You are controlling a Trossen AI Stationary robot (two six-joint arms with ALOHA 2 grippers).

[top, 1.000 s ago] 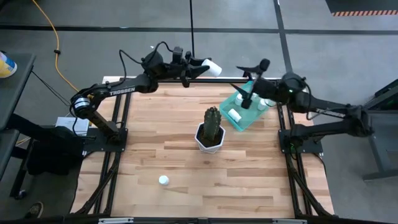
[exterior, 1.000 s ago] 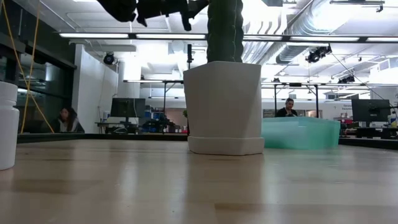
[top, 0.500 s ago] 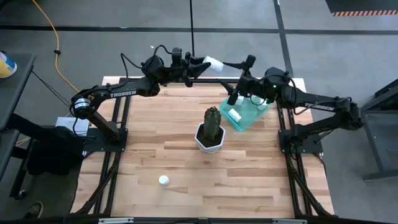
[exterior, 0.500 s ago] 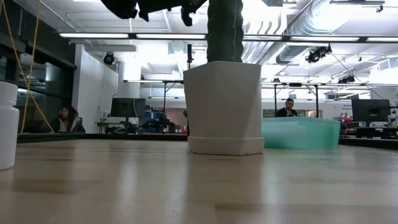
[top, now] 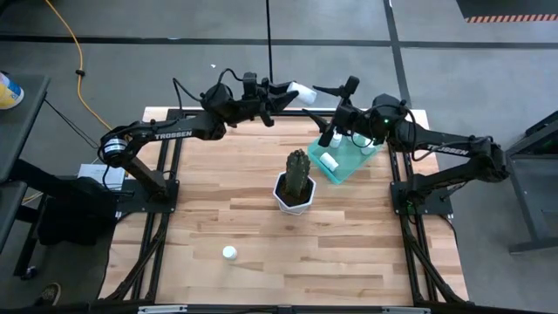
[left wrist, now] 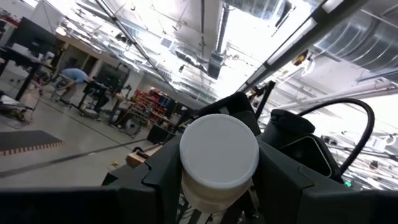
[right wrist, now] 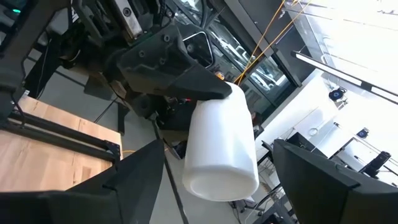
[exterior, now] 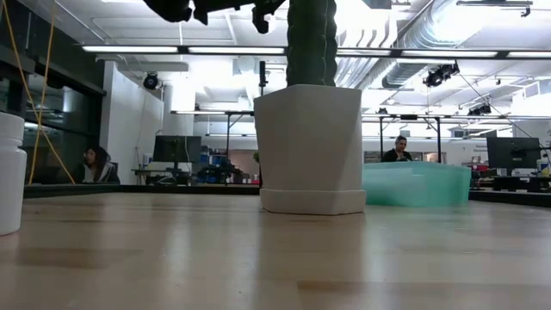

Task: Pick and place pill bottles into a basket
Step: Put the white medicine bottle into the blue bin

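Both pincers met above the worktop's far edge, left pincer (top: 288, 92) clamped on a small white capped plastic pill bottle (top: 302, 92), right pincer (top: 336, 91) apart, needing a centred squeeze before release.

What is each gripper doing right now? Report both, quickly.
Left gripper: shut on a small white cylindrical pill bottle, held up at the table's far edge.
Right gripper: open, empty, fingers either side of that bottle.

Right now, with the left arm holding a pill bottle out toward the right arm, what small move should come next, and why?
Probably the right tool should close on the pill bottle. The left tool holds it by its capped end above the table's far edge, and the right wrist view shows the bottle's base already between the right tool's open fingers.
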